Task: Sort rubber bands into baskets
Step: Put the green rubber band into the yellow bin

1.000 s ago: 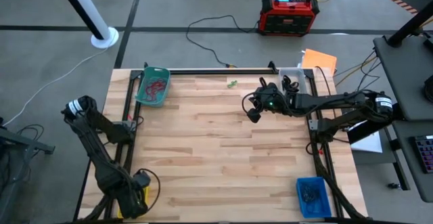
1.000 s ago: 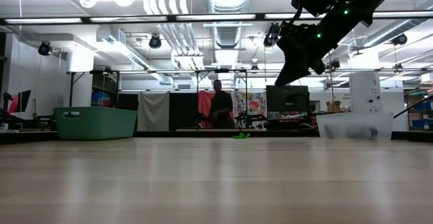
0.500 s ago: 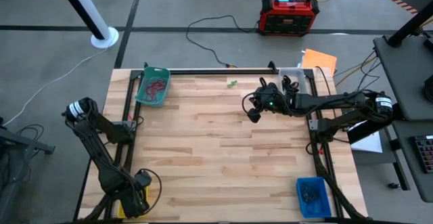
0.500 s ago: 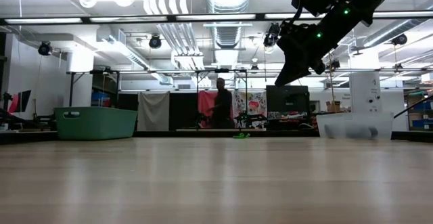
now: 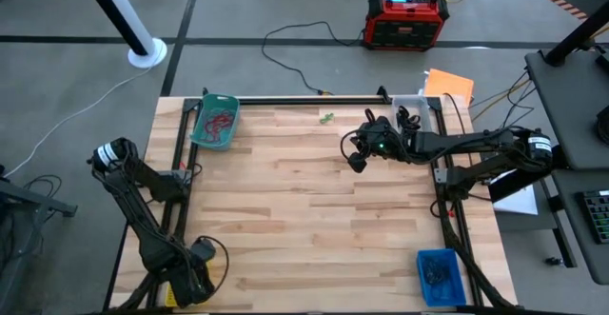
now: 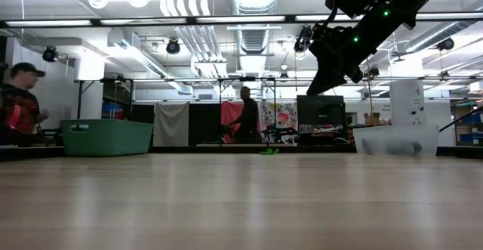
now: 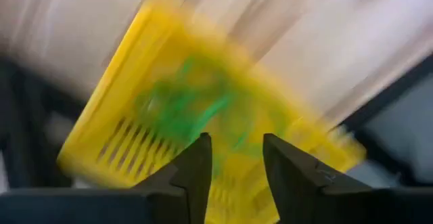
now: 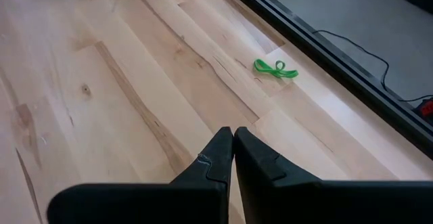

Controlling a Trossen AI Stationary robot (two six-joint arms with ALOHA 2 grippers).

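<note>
The left tool (image 7: 233, 163) hovers over the yellow basket (image 7: 169, 122) at the table's (image 5: 304, 210) near left corner, its fingers parted and empty; green rubber bands (image 7: 196, 109) lie inside that basket. The right tool (image 8: 233, 146) hangs clenched and empty above the far right part of the table. One green rubber band (image 8: 275, 68) lies loose near the far edge. The teal basket (image 5: 215, 122) holds red bands.

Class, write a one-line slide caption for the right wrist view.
Shut right gripper hovers above the wooden table, a lone green rubber band ahead.
</note>
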